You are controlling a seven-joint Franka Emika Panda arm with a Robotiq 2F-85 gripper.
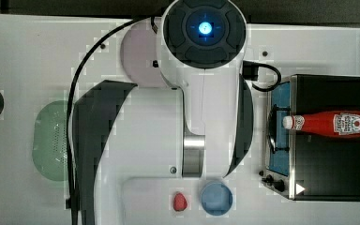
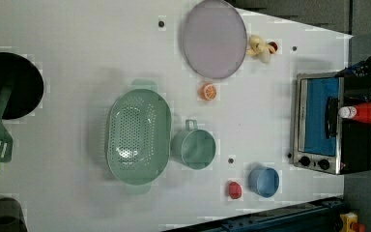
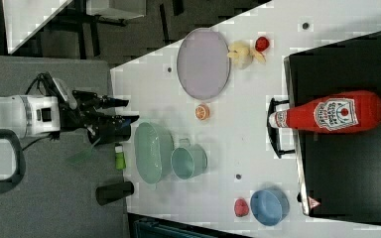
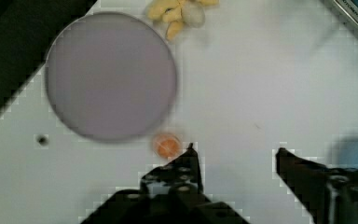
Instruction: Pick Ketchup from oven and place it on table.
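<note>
1. The big white table [image 2: 77, 38] holds everything.
2. The robot arm [image 1: 206, 93] hangs high over the middle of the table.
3. The oven [image 1: 328, 178] sits at the top view's right edge, its blue glass door shut.
4. A green strainer basket [image 2: 137, 137] and a round purple plate [image 2: 214, 38] lie on the table.
5. The ketchup [image 1: 330, 123] lies on its side on the oven's black top, white cap over the door edge.
6. The claw [image 4: 235, 156] is spread wide with nothing in it, far from the ketchup.
</note>
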